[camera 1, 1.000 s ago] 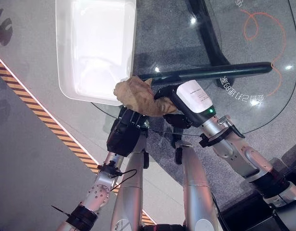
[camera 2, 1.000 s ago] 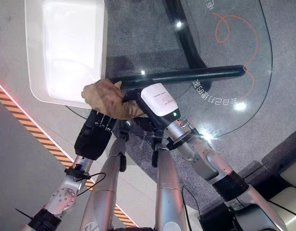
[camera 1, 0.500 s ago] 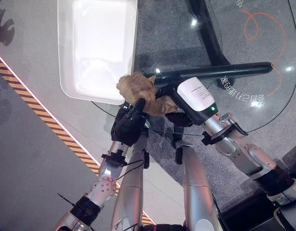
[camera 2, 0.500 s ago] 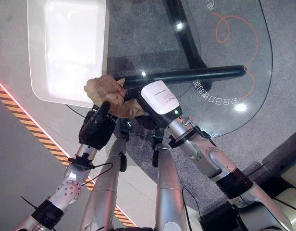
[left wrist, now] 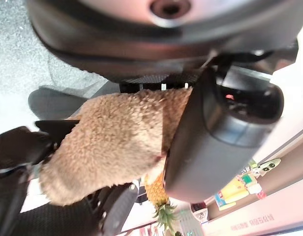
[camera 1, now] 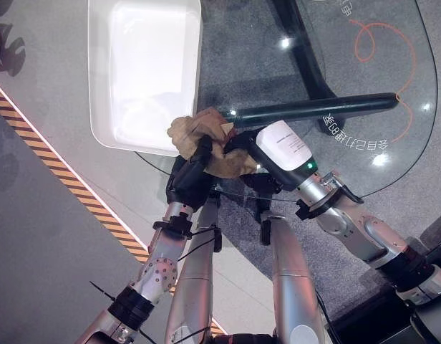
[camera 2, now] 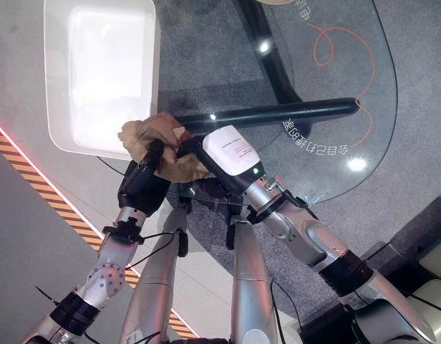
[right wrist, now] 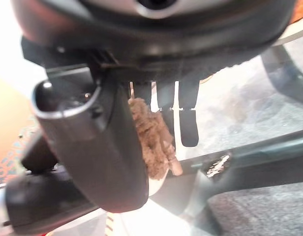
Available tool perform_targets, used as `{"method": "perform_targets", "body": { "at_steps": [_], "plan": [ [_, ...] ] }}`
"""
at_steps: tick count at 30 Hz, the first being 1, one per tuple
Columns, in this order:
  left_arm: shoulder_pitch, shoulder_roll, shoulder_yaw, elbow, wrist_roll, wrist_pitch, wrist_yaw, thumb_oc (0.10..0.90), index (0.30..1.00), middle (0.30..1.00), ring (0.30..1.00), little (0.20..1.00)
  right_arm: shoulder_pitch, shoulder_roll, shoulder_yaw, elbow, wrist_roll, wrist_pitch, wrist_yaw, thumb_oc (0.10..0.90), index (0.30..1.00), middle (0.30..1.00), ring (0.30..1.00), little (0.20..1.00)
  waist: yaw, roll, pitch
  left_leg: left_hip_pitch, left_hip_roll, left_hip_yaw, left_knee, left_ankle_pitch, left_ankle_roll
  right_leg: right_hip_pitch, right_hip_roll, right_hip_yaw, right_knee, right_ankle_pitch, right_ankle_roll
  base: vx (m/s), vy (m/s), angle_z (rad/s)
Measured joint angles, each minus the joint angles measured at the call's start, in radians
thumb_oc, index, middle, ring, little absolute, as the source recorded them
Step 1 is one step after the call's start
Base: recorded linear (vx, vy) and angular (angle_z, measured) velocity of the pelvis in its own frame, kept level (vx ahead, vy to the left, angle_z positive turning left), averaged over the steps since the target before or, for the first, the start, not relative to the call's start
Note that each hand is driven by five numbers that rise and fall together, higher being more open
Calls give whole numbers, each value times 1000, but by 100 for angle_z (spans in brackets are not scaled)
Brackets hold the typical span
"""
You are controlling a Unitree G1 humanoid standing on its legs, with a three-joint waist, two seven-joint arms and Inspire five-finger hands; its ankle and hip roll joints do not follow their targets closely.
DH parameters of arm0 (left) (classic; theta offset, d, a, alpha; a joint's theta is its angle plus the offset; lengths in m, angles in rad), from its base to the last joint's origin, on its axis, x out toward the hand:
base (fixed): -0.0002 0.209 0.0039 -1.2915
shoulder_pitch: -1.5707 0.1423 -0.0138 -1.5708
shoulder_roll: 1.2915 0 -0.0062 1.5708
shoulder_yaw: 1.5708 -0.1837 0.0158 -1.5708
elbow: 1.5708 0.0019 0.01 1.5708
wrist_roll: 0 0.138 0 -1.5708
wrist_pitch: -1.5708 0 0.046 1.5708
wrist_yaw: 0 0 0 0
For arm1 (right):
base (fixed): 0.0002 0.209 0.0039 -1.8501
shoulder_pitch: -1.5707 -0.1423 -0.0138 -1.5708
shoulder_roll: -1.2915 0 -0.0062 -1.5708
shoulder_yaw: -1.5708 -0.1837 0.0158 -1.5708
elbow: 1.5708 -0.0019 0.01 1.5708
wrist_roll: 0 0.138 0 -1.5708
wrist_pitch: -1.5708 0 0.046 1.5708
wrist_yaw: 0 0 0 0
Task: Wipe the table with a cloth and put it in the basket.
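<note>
A crumpled brown cloth (camera 1: pixel 197 130) is bunched at the near left edge of the glass table (camera 1: pixel 364 72), right beside the white basket (camera 1: pixel 96 86). My left hand (camera 1: pixel 186 180) reaches up from below the table edge, its fingers (camera 1: pixel 202 150) curled onto the cloth. The left wrist view shows the cloth (left wrist: pixel 112 142) pressed against that hand's thumb (left wrist: pixel 210 137). My right hand (camera 1: pixel 281 150), with a white cover, comes in from the right and pinches the cloth (right wrist: pixel 150 140) between its thumb (right wrist: pixel 92 147) and fingers (right wrist: pixel 188 113).
A dark table leg bar (camera 1: pixel 313 109) runs under the glass just behind the hands. An orange printed line loops across the far right of the table. Yellow-and-black striped tape (camera 1: pixel 56 168) crosses the floor at the left.
My left hand has shifted slightly and closed its fingers on the cloth. The right hand has kept its hold on the cloth and shifted slightly.
</note>
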Motion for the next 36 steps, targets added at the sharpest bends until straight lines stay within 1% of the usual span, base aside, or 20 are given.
{"method": "perform_targets", "body": {
  "at_steps": [15, 16, 17, 18, 20, 29, 36],
  "plan": [
    [-1, -1, 3, 0, -26, 0, 0, 100, 300, 300, 300, 200, 2, 4, 14, -8, 1, 6, -15, 100, 300, 300, 300, 200, -5, 0, 0, 2, 0, 0, 0, 0, 0, 2, 0, 0, 0, 0, 0, 0, 0, 0],
    [-1, -1, 3, 0, -26, 0, 0, 100, 300, 300, 300, 200, 2, 4, 16, -8, 1, 7, -18, 180, 368, 368, 368, 280, -5, 0, 0, 2, 0, 0, 0, 0, 0, 3, 0, 0, 0, 0, 0, 0, 0, 0],
    [-2, -1, 3, 0, -26, -1, 0, 100, 300, 300, 300, 200, 3, 5, 19, -8, 2, 14, -32, 396, 554, 554, 554, 496, -5, 0, 0, 5, 0, 0, 0, 0, 0, 5, 0, 0, -1, 0, 0, 0, 0, 0],
    [-2, -1, 3, 0, -26, -1, 0, 100, 300, 300, 300, 200, 4, 5, 19, -8, 2, 16, -36, 501, 644, 644, 644, 601, -5, 0, 0, 5, 0, 0, 0, 0, 0, 6, 0, 0, -1, 0, 0, 0, 0, 0],
    [-5, -3, 2, 0, -30, -1, 0, 100, 300, 300, 300, 200, 10, 15, 19, -8, 2, 26, -52, 800, 900, 900, 900, 900, -6, 0, 0, 11, 0, 0, -1, 0, 0, 12, 0, 0, -2, 0, 0, 0, 0, 0],
    [-20, -5, 7, 0, -42, 0, -2, 100, 300, 300, 300, 200, 73, 31, 16, -21, 0, 35, -128, 800, 900, 900, 900, 900, -9, 0, 0, 16, 2, 2, -7, -8, 4, 20, 2, 1, -19, 1, 0, 0, 0, 0],
    [-22, -41, 15, -1, -42, 1, -13, 100, 300, 300, 300, 200, 100, 58, -2, -32, 10, 47, -158, 800, 900, 900, 900, 900, -11, 0, 0, 17, 1, 2, -6, -3, 4, 25, 2, 2, -22, 2, 1, 0, 0, 0]
  ]
}}
